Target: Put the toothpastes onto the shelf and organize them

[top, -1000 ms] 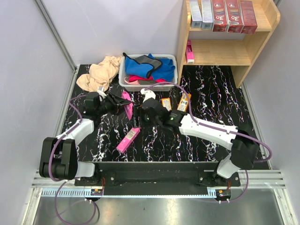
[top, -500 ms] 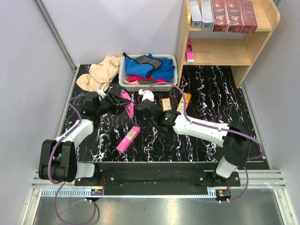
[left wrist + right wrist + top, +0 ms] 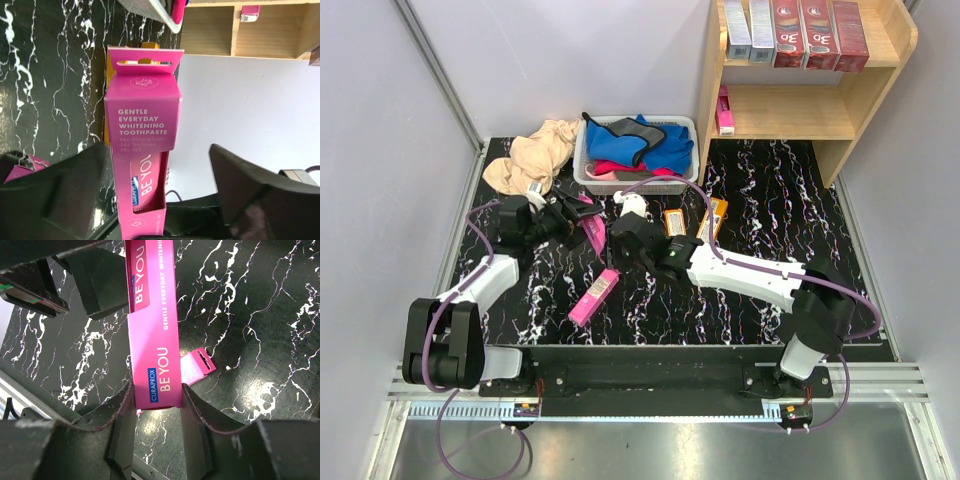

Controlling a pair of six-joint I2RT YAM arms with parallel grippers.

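my right hand [image 3: 156, 402] pinches the pink toothpaste box [image 3: 150, 315] by one end, left hand [image 3: 155, 195] released; carried so, it could swing loose before the shelf [image 3: 790, 110].

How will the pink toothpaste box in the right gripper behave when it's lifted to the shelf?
The pink toothpaste box is flat-sided cardboard, so it probably stays stiff and won't roll. The right gripper pinches it near one end, so the long free length may swing or pivot. Its smooth printed faces look slippery, and a hard squeeze could dent it.
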